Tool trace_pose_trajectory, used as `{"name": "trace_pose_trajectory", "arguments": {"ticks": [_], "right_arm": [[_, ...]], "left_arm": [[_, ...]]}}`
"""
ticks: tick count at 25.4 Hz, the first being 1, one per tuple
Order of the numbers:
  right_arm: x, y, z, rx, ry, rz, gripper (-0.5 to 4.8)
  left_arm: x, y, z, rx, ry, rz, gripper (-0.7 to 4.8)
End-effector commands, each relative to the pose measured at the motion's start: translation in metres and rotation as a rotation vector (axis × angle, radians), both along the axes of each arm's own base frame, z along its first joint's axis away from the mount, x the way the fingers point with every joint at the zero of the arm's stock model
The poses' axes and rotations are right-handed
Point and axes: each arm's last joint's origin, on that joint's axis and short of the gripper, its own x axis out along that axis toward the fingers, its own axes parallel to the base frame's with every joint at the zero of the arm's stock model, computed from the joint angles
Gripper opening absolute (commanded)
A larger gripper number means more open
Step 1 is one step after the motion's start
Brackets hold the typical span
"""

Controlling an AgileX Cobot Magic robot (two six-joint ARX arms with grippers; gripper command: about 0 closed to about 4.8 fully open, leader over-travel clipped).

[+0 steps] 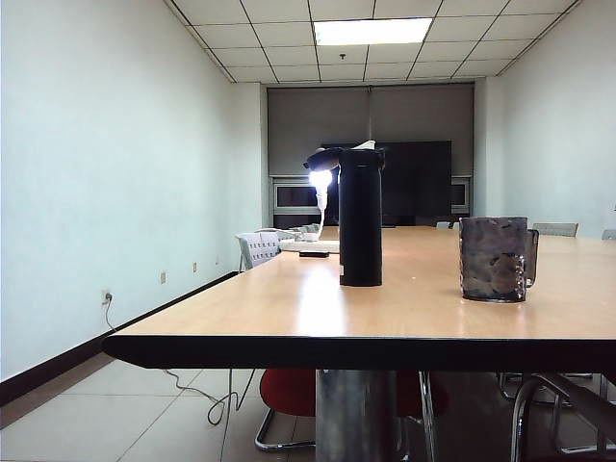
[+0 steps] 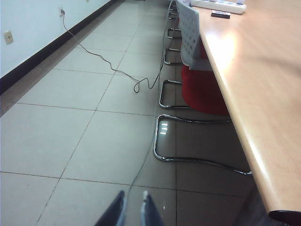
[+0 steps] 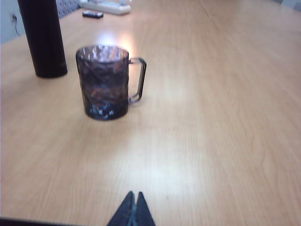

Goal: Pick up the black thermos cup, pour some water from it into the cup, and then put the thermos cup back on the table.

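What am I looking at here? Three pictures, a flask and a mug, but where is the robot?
The robot has two arms, each ending in a two-finger gripper with a camera on its wrist. One picture comes from a fixed camera looking along the table; no arm shows in it. On the table stand a black thermos cup, upright with its lid flipped open, and a dark glass mug beside it, apart. The left wrist picture looks over the floor beside the table; the left gripper is nearly shut and holds nothing. The right wrist picture looks across the tabletop at the mug; the right gripper is shut and empty.
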Motion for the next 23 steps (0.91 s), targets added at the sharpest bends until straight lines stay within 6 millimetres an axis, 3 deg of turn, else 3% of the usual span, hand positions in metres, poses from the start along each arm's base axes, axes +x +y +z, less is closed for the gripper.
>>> {"name": "trace_pose_trajectory", "arguments": {"ticks": [1, 6, 23], "right_arm": [[0.0007, -0.0006, 0.0095, 0.009, -0.107, -0.018, -0.01], [0.0005, -0.0026, 0.0133, 0.012, -0.148, -0.089, -0.01], [0.0006, -0.0024, 0.0111, 0.010, -0.123, -0.082, -0.01]], "left_arm": [[0.0002, 0.0001, 0.0003, 0.004, -0.005, 0.003, 0.49], [0.0002, 0.0001, 0.0003, 0.005, -0.005, 0.003, 0.49], [0.0002, 0.0001, 0.0003, 0.005, -0.005, 0.002, 0.49]]}}
